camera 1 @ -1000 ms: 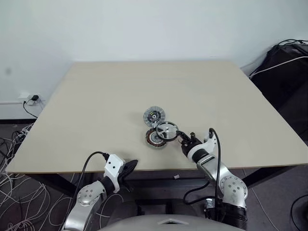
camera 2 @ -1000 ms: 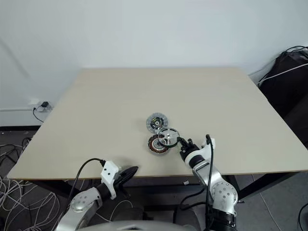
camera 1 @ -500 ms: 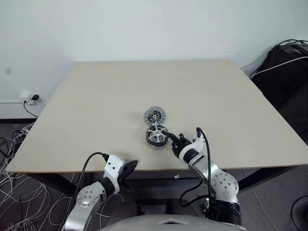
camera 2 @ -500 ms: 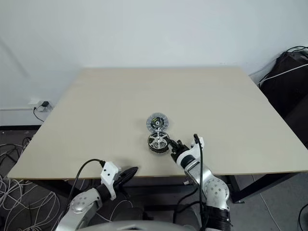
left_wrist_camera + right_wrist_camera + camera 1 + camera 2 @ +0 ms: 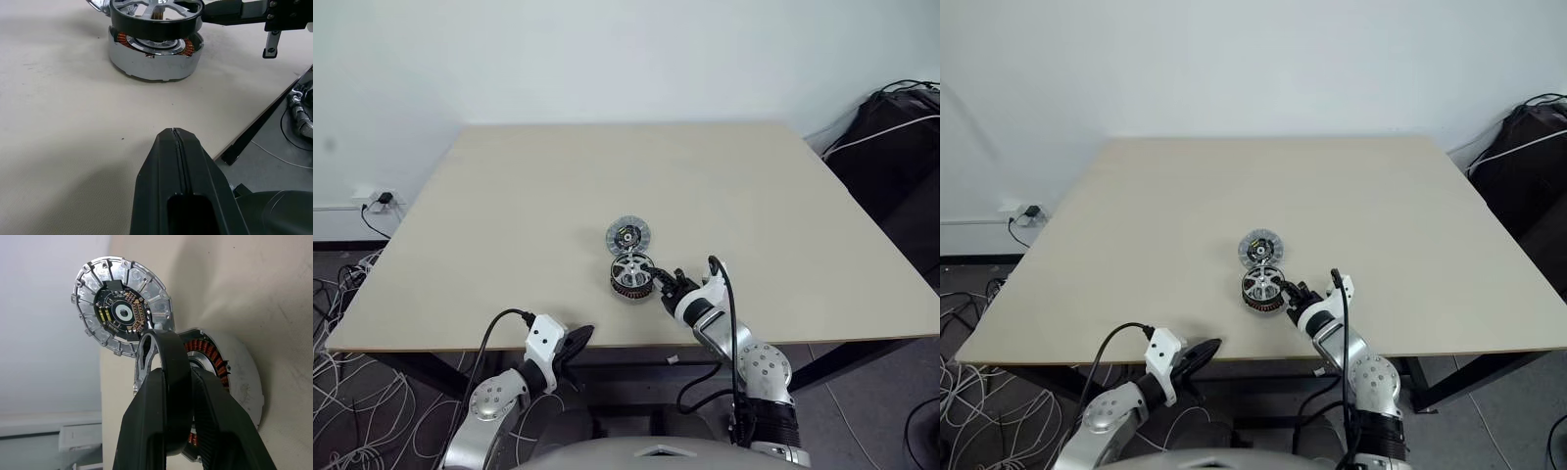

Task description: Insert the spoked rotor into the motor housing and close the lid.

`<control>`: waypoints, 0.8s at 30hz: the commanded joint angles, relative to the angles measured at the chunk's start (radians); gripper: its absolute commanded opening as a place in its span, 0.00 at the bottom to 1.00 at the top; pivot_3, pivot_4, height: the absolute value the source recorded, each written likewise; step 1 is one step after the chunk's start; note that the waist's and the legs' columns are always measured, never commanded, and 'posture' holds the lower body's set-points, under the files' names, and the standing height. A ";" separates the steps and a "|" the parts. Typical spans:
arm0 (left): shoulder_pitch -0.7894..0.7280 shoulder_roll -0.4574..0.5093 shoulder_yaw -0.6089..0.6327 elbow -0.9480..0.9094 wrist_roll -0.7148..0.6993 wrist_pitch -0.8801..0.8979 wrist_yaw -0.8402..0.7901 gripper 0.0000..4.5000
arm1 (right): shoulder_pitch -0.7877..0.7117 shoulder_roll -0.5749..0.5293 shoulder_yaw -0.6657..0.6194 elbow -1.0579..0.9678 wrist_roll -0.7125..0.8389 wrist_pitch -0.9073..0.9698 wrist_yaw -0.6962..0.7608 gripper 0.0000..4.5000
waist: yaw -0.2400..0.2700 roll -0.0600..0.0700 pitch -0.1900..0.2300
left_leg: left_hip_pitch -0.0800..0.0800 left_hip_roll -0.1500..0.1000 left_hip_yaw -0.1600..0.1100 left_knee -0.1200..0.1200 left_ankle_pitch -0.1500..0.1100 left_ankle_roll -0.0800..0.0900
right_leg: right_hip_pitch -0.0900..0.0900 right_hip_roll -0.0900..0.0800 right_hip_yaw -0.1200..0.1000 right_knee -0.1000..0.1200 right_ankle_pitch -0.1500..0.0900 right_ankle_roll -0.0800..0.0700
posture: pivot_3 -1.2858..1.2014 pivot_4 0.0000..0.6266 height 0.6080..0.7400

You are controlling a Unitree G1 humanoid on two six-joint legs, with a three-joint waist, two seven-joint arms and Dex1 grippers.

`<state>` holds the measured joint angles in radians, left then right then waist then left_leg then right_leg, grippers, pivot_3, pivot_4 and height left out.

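The motor housing (image 5: 628,283), a round disc with copper windings, lies near the table's front edge. The spoked rotor (image 5: 634,265) is level over its top, and the copper (image 5: 128,41) still shows in the gap under the rotor's dark rim (image 5: 156,18). My right gripper (image 5: 658,282) reaches in from the right and is shut on that rim (image 5: 168,357). The lid (image 5: 628,235) lies just behind the housing with its green-and-black face (image 5: 122,312) up. My left gripper (image 5: 576,340) is shut at the table's front edge, apart from everything.
The tan table (image 5: 509,215) has wide bare room on all sides of the parts. A black bag (image 5: 896,137) with cables stands off its right side. Loose cables (image 5: 352,392) lie on the floor at the left.
My right gripper has carried the rotor left, from tilted over the housing's right edge to level above the housing. The left gripper and lid have not moved.
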<state>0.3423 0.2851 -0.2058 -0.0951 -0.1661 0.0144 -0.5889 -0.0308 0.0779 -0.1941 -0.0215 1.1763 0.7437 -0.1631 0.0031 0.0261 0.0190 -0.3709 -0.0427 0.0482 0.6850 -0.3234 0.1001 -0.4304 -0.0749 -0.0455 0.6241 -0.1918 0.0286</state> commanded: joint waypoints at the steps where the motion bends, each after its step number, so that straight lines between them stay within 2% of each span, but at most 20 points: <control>1: -0.008 -0.001 0.002 -0.036 -0.001 -0.018 0.003 0.00 | -0.032 0.045 0.004 -0.008 -0.003 -0.008 0.019 0.09 | 0.000 0.000 0.000 | 0.000 0.000 0.000 0.000 0.000 0.000 | 0.000 0.000 0.000 0.000 0.000 0.000 | 0.52 0.00 1.00; 3: -0.014 -0.001 0.002 -0.043 -0.002 -0.009 0.004 0.00 | -0.031 0.047 0.006 -0.006 -0.007 -0.006 0.020 0.09 | 0.000 0.000 0.000 | 0.000 0.000 0.000 0.000 0.000 0.000 | 0.000 0.000 0.000 0.000 0.000 0.000 | 0.52 0.00 1.00; 11: -0.016 0.000 0.002 -0.055 -0.004 0.002 0.006 0.00 | -0.024 0.038 -0.004 -0.053 0.011 -0.004 0.031 0.68 | 0.000 -0.001 -0.001 | 0.000 0.000 0.000 0.000 0.000 0.000 | 0.000 0.000 0.000 0.000 0.000 0.000 | 0.52 0.00 1.00; 17: -0.016 0.002 0.002 -0.066 -0.006 0.012 0.005 0.00 | -0.007 0.010 -0.024 -0.149 0.047 -0.001 0.040 0.68 | 0.000 0.000 0.000 | 0.000 0.000 0.000 0.000 0.000 0.000 | 0.000 0.000 0.000 0.000 0.000 0.000 | 0.52 0.00 1.00; 24: -0.028 0.000 0.000 -0.060 -0.006 0.019 -0.001 0.00 | -0.007 -0.026 -0.048 -0.202 0.009 -0.024 0.019 0.68 | 0.000 -0.001 -0.001 | 0.000 0.000 0.000 0.000 0.000 0.000 | 0.000 0.000 0.000 0.000 0.000 0.000 | 0.52 0.00 1.00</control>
<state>0.3275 0.2841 -0.2061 -0.1172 -0.1664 0.0397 -0.5892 -0.0238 0.0622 -0.2422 -0.1794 1.1964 0.7391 -0.1516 0.0036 0.0255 0.0184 -0.3708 -0.0429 0.0483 0.6850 -0.3234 0.1000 -0.4303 -0.0748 -0.0455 0.6242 -0.1917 0.0287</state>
